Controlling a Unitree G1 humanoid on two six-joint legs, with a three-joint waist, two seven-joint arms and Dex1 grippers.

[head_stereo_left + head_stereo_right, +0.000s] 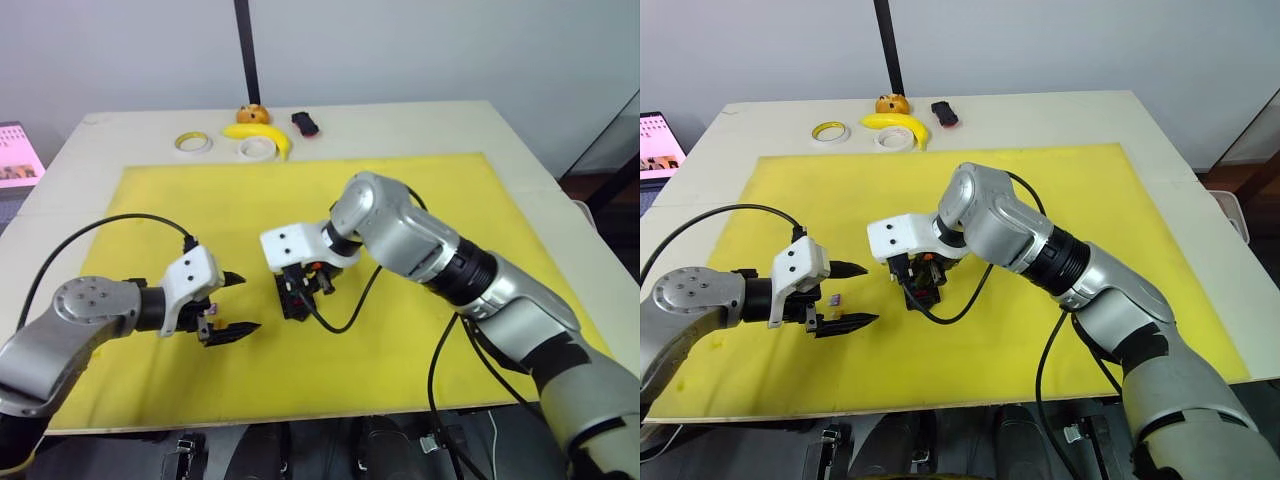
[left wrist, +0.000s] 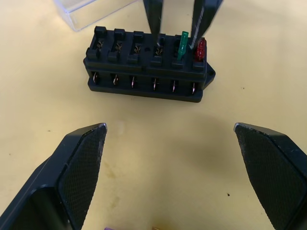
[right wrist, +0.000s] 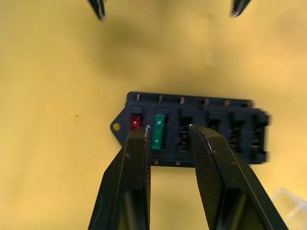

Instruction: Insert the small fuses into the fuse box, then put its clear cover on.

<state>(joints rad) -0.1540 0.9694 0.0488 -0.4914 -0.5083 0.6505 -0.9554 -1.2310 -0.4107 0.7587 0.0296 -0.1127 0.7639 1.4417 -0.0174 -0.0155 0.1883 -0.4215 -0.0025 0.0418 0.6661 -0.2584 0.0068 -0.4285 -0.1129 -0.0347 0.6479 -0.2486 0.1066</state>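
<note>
The black fuse box lies on the yellow mat in front of me. A green fuse and a red fuse stand in the slots at one end of it. My right gripper reaches down over the box, its fingers slightly apart with the green fuse between them. My left gripper hovers wide open just left of the fuse box. A small purple fuse lies on the mat beside the left gripper. The clear cover rests just behind the box.
At the table's back edge are two tape rolls, a banana, an orange object and a black-and-red gadget. A laptop sits at the far left. A black cable loops near the box.
</note>
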